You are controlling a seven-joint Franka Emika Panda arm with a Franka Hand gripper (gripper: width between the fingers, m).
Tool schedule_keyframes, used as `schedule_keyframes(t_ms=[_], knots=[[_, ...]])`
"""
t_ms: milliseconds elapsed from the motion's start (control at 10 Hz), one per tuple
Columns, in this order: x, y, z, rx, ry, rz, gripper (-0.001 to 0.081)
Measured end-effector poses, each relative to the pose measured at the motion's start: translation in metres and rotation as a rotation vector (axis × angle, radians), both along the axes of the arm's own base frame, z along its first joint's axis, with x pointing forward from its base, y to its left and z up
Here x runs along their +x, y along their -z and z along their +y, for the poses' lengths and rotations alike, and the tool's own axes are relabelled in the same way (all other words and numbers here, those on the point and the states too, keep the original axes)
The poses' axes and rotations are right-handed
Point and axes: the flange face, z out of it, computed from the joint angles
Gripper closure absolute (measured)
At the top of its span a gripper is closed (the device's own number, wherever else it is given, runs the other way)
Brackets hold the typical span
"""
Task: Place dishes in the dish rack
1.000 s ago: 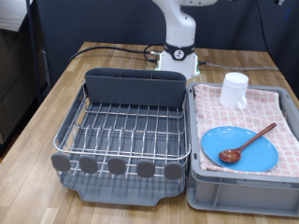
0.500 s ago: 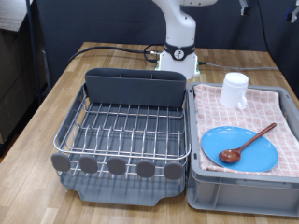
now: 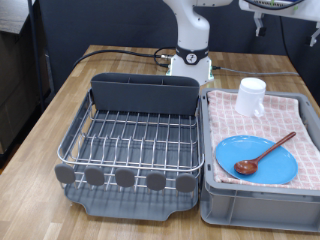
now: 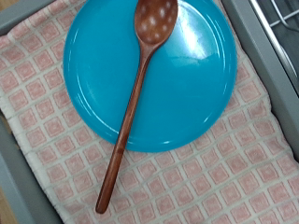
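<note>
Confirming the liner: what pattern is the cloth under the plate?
Pink-and-white checks on the cloth; clearest in the wrist view.

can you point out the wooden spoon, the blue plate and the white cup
wooden spoon [image 4: 136,95], wrist view, on the middle of its handle.
blue plate [image 4: 192,89], wrist view, on bare face beside the spoon.
white cup [image 3: 251,97], exterior view, on its side wall.

A reddish-brown wooden spoon [image 3: 265,154] lies diagonally across a round bright-blue plate [image 3: 240,150]; a small white cup [image 3: 251,96] stands nearby; the silver wire dish rack [image 3: 130,140] holds nothing.
</note>
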Motion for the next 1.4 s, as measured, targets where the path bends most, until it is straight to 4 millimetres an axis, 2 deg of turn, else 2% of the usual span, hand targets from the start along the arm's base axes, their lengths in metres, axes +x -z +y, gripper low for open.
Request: schedule_keyframes(t_ms=[300,500,700,1400], knots=[[0.011,0.044,0.009,0.023,0.077,-0.058,0.0003],[0.010,0.044,0.009,-0.002,0.037,-0.052,0.0003],[0.010,0.054,0.015,-0.061,0.000,-0.063,0.0003],[0.016,0.116,0.034,-0.074,0.053,-0.102,0.0003]])
